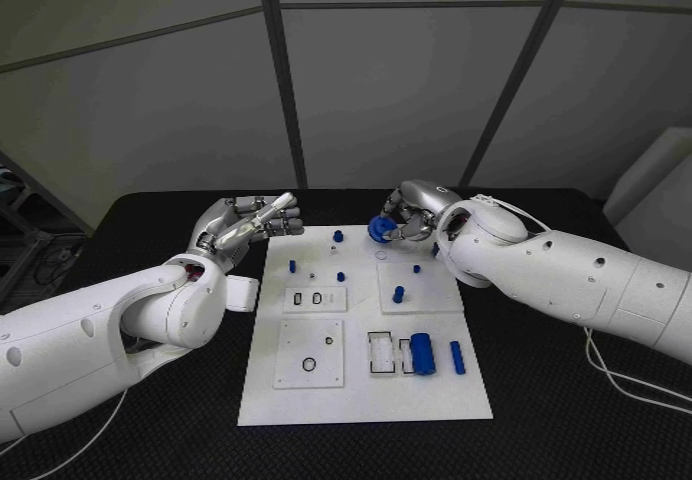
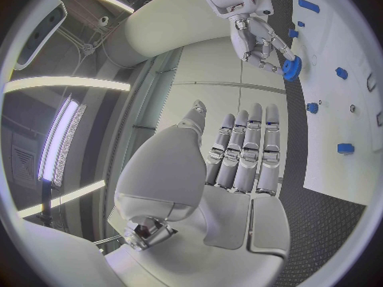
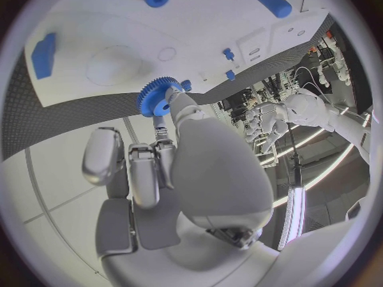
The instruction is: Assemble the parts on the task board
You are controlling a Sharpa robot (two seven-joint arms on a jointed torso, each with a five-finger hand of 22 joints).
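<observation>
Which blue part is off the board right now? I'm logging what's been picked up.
The toothed blue gear, held in the right hand's fingers above the task board's far edge. The other blue parts lie or stand on the board.

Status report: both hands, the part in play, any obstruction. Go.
Left hand open, fingers straight, raised beside the white task board. Right hand holds large blue toothed gear above board's far edge. Nothing blocking under the gear.
</observation>
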